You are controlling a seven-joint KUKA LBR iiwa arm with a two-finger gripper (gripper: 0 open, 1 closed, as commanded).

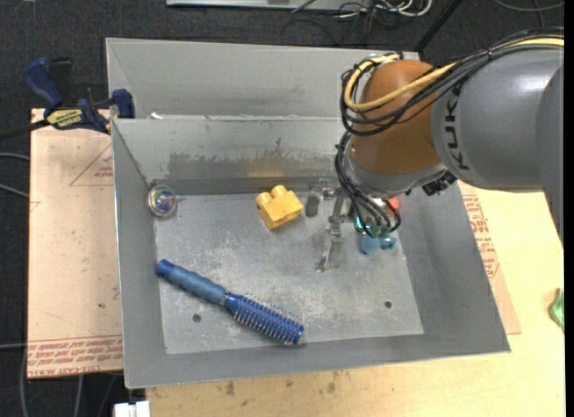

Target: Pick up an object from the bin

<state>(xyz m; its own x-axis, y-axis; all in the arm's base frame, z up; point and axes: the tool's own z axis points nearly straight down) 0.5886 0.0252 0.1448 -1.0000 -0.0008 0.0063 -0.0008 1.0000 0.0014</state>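
Observation:
My gripper (pixel 326 252) hangs below the orange wrist cover, over the bin floor right of centre, with nothing seen in it. A yellow toy block (pixel 278 206) lies just to its left near the back wall. A small blue-green thing (pixel 378 243) lies close on its right, partly hidden under the wrist. A blue hairbrush (pixel 231 302) lies slantwise on the front left floor, bristle end toward the middle.
A small shiny marble-like ball (pixel 162 200) rests in the back left corner. The arm and its cables cover the back right part of the bin. Bare floor stretches between the brush and the gripper.

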